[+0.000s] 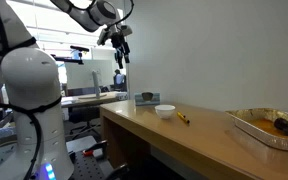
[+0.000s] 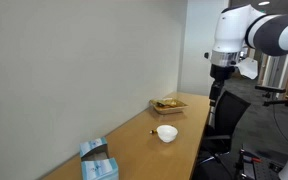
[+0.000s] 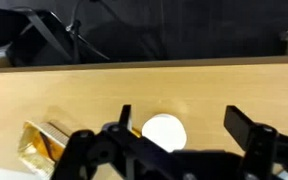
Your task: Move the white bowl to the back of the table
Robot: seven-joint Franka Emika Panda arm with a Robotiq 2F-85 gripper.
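**A:** While the gripper (image 1: 119, 45) hangs high above, jaws wide apart and empty, where is the white bowl (image 1: 165, 111)?

**B:** On the table (image 1: 209, 132), at 6 o'clock in the wrist view. An off-centre descent may strike its rim and tip it toward the open edge.

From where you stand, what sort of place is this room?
Most likely a robotics lab or office: a robot arm stands beside a long wooden table, with cluttered work desks nearby and a plain wall.
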